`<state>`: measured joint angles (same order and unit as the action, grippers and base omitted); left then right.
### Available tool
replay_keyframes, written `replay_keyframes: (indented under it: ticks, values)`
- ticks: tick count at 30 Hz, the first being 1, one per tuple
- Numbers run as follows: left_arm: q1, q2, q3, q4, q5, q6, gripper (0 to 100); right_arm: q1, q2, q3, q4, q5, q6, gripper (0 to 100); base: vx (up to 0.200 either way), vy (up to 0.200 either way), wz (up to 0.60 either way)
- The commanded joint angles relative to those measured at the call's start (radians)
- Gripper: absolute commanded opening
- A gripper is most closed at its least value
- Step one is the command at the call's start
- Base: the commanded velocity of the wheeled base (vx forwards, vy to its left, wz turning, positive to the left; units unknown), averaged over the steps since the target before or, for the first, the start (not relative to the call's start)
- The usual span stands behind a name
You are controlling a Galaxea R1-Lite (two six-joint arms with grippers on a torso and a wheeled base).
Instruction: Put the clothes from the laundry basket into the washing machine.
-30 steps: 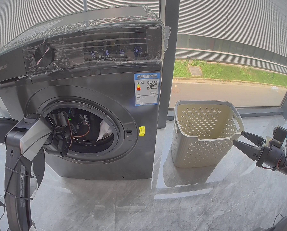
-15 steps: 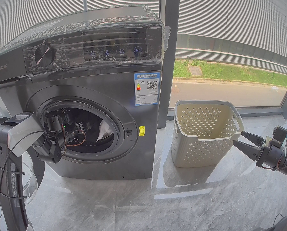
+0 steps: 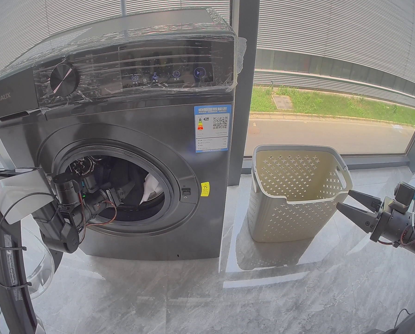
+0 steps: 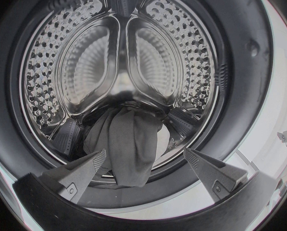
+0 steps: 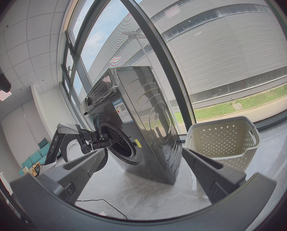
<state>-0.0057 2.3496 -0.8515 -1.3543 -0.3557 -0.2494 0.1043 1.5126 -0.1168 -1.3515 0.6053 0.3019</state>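
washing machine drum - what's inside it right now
A dark grey garment lies heaped at the bottom of the drum, with a white piece peeking out beside it. The garment hides the rest of the white piece and anything beneath.

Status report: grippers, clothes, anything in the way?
Left gripper open, empty, facing the drum; right gripper open beside the laundry basket. Dark garment inside, hanging over the front lip. Nothing blocking.

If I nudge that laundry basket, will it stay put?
Likely not. The laundry basket is perforated plastic with no clothes showing inside, so probably light. On the glossy floor it may slide; pushed near its rim, it might tip.
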Motion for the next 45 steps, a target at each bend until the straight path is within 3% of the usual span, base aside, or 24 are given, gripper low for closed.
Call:
replay_keyframes:
  ticks: [1,7,11,14,20,24,25,28,33,35,37,38,40,45]
  values:
    - [-0.003,-0.096,0.144,-0.059,-0.003,-0.002,100,0.002,0.003,0.0,-0.001,0.001,0.0,100,0.0,0.0,0.0]
    - [-0.003,-0.219,0.379,-0.08,-0.003,0.001,100,0.002,0.008,-0.001,-0.001,0.004,0.0,100,0.0,0.0,0.0]
    - [-0.016,-0.262,0.45,-0.132,0.0,0.004,100,0.002,0.008,-0.001,0.0,0.004,0.0,100,0.0,0.0,0.0]
    - [-0.049,-0.331,0.558,-0.195,0.008,0.005,100,0.002,0.008,-0.001,-0.001,0.004,0.0,100,0.0,0.0,0.0]
    - [-0.091,-0.507,0.695,-0.204,0.02,0.007,100,0.005,0.005,0.006,-0.001,0.005,-0.001,100,0.0,0.0,0.0]
    - [-0.115,-0.604,0.747,-0.2,0.029,0.022,100,0.008,0.003,0.011,-0.001,0.01,-0.001,100,0.0,0.0,0.0]
    - [-0.138,-0.71,0.804,-0.198,0.032,0.056,100,0.008,-0.002,0.014,0.0,0.019,-0.004,100,0.0,0.0,0.0]
    - [-0.142,-0.822,0.85,-0.192,0.032,0.076,100,0.008,-0.008,0.014,-0.001,0.027,-0.015,100,0.0,0.0,0.0]
    - [-0.137,-1.018,0.851,-0.131,0.035,0.084,100,0.008,-0.034,0.032,-0.001,0.036,-0.03,100,0.0,0.0,0.0]
    - [-0.129,-1.109,0.851,-0.082,0.035,0.113,100,0.008,-0.052,0.054,-0.001,0.048,-0.03,100,0.0,0.0,0.0]
    - [-0.119,-1.148,0.851,-0.057,0.035,0.124,100,0.008,-0.064,0.062,0.0,0.05,-0.032,100,0.0,0.0,0.0]
    - [-0.085,-1.237,0.851,0.004,0.031,0.147,100,0.008,-0.084,0.082,-0.001,0.051,-0.03,100,0.0,0.0,0.0]
    - [-0.063,-1.32,0.851,0.08,0.027,0.167,100,0.008,-0.106,0.098,-0.001,0.053,-0.03,100,0.0,0.0,0.0]
    - [-0.049,-1.506,0.85,0.259,0.027,0.177,100,0.008,-0.149,0.1,0.0,0.053,-0.029,100,0.0,0.0,0.0]
